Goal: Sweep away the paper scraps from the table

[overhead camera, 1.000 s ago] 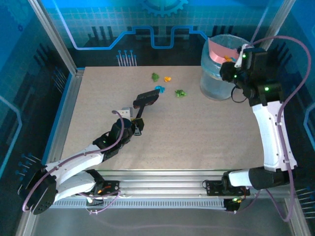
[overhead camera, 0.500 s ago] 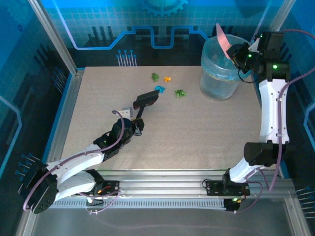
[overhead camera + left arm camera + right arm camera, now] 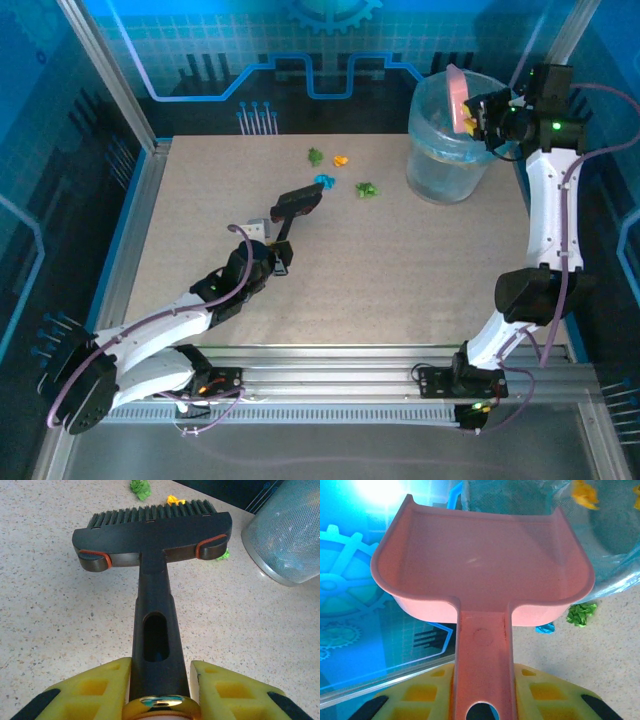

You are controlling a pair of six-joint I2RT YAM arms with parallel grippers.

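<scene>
Paper scraps [image 3: 340, 172] lie upper-centre on the table [image 3: 400, 260] in top view, the right gripper [image 3: 478, 112] having tipped the pink dustpan [image 3: 458, 95] it clenches over the bin [image 3: 440, 165]; left wrist, left gripper [image 3: 160, 680] grasps the brush [image 3: 152, 530]; right wrist, dustpan empty, another pass due.

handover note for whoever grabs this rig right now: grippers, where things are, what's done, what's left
Left gripper: shut on the brush handle, brush head next to the blue scrap.
Right gripper: shut on the dustpan handle, pan tipped over the bin and empty.
Done: at least one binned orange scrap.
Left: four on the table: far green scrap, table orange scrap, blue scrap, right green scrap. Sweep them up and dump them.
</scene>
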